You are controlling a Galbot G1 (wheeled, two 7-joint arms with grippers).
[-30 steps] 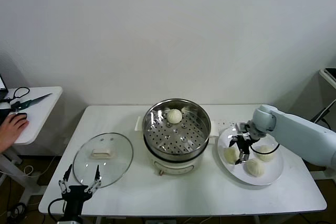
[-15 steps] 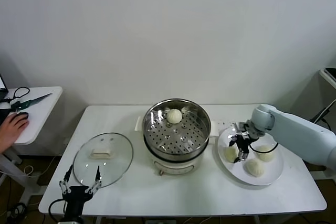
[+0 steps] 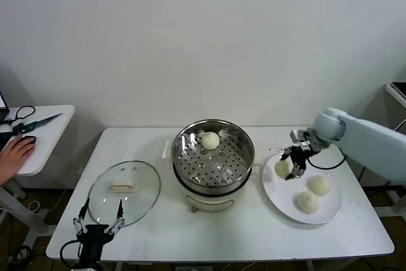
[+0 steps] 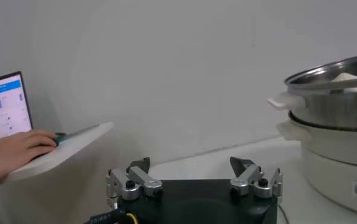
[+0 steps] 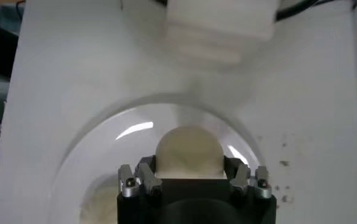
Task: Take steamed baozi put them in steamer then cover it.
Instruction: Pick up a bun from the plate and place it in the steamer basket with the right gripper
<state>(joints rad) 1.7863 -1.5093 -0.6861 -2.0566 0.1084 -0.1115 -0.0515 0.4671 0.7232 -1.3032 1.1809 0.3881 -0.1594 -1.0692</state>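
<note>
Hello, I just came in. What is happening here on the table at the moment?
The right gripper is shut on one baozi and holds it over the white plate, where two more buns lie. One bun already sits in the steamer at the middle of the table. The glass cover lies flat on the table to the robot's left. The left gripper waits open near the table's front edge, beside the cover.

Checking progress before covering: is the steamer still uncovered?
Uncovered. The steamer stands open with one baozi inside; the glass cover lies flat on the table beside it.
</note>
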